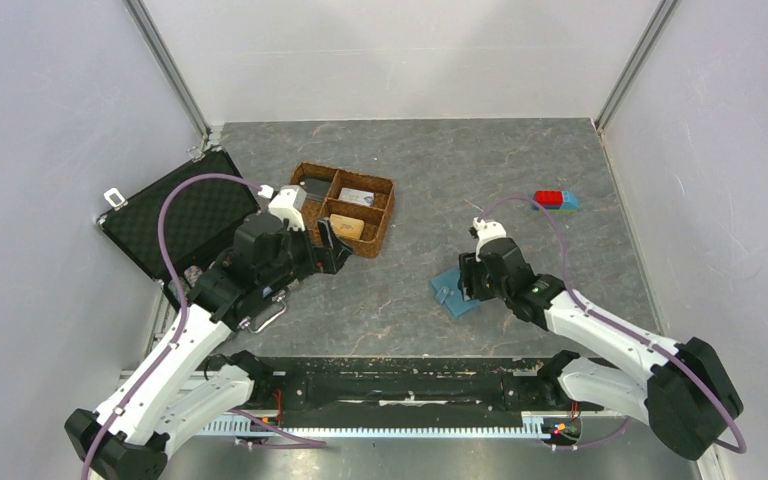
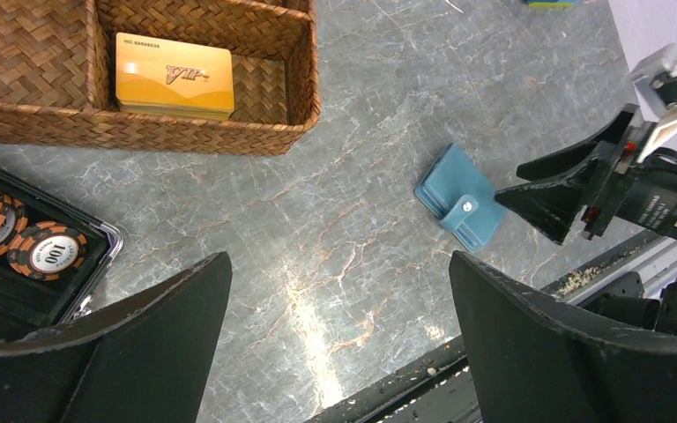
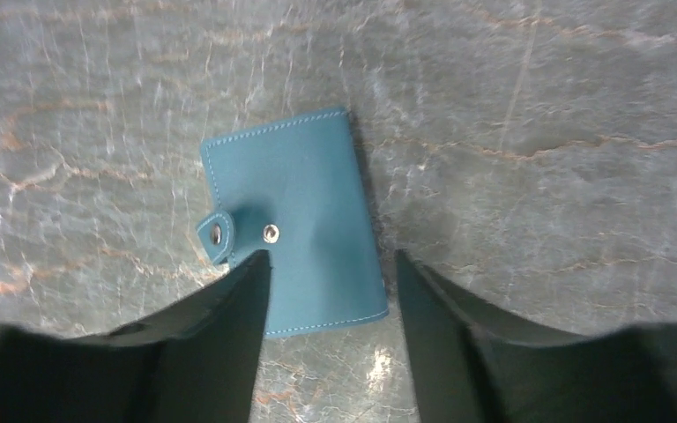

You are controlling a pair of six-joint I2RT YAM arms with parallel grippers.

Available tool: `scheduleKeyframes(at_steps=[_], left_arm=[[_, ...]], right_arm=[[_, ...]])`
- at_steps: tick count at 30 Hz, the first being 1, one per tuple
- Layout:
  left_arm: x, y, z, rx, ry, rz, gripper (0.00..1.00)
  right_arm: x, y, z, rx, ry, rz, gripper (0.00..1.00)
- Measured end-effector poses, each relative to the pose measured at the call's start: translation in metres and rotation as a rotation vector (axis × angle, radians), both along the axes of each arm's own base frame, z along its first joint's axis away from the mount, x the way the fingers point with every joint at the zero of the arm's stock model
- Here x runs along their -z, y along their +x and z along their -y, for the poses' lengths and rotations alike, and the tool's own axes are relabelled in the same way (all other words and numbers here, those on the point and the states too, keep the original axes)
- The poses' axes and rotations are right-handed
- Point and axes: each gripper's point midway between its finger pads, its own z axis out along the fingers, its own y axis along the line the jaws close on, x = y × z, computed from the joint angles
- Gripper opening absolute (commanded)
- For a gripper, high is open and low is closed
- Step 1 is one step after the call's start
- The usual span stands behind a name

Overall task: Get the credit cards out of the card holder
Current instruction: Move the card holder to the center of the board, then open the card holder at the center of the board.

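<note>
The card holder (image 1: pixel 453 293) lies flat and closed on the grey table, teal cover up, with a small snap strap at its left edge; it shows in the right wrist view (image 3: pixel 291 194) and the left wrist view (image 2: pixel 460 209). My right gripper (image 3: pixel 331 257) is open and empty just above the holder's near part, one finger over its left edge, the other beside its right edge. An orange credit card (image 2: pixel 174 75) marked VIP lies in a compartment of the wicker tray (image 1: pixel 345 175). My left gripper (image 2: pixel 339 260) is open and empty over bare table, near the tray's front.
A black foam-lined case (image 1: pixel 180 220) lies open at the left, with striped poker chips (image 2: pixel 53 251) inside. Red and blue blocks (image 1: pixel 555 200) sit at the far right. White walls close in the table on three sides.
</note>
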Motion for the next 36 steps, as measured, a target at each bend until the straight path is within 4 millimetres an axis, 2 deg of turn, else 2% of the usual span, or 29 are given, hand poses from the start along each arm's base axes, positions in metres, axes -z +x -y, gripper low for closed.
scheduleKeyframes(at_steps=[4, 9, 14, 17, 19, 22, 27, 30, 33, 36], left_arm=[[0.003, -0.001, 0.001, 0.005, 0.004, -0.013, 1.00], [0.007, -0.002, 0.001, 0.010, 0.014, -0.031, 1.00], [0.008, -0.004, 0.000, 0.011, 0.023, -0.047, 1.00], [0.009, -0.005, 0.001, 0.018, 0.023, -0.055, 1.00], [0.011, -0.006, 0.003, 0.027, 0.021, -0.063, 1.00], [0.012, -0.007, 0.005, 0.041, 0.017, -0.072, 1.00], [0.017, -0.006, 0.006, 0.041, 0.024, -0.087, 1.00], [0.023, -0.006, 0.005, 0.038, 0.036, -0.107, 1.00], [0.030, -0.007, 0.005, 0.038, 0.046, -0.126, 1.00], [0.032, -0.008, 0.004, 0.038, 0.049, -0.130, 1.00]], right_arm=[[0.020, -0.010, -0.006, -0.051, 0.005, -0.067, 0.78], [0.030, -0.020, -0.011, -0.096, 0.011, -0.097, 0.87], [0.032, -0.024, -0.013, -0.107, 0.000, -0.093, 0.78], [0.033, -0.027, -0.013, -0.110, -0.027, -0.091, 0.69], [0.033, -0.030, -0.012, -0.112, -0.049, -0.092, 0.59], [0.027, -0.031, -0.012, -0.117, -0.052, -0.084, 0.51], [0.009, -0.025, -0.019, -0.122, -0.021, -0.038, 0.52], [0.009, -0.028, -0.023, -0.141, -0.023, -0.039, 0.47], [0.010, -0.031, -0.027, -0.154, -0.025, -0.041, 0.47], [0.015, -0.033, -0.029, -0.158, -0.038, -0.057, 0.56]])
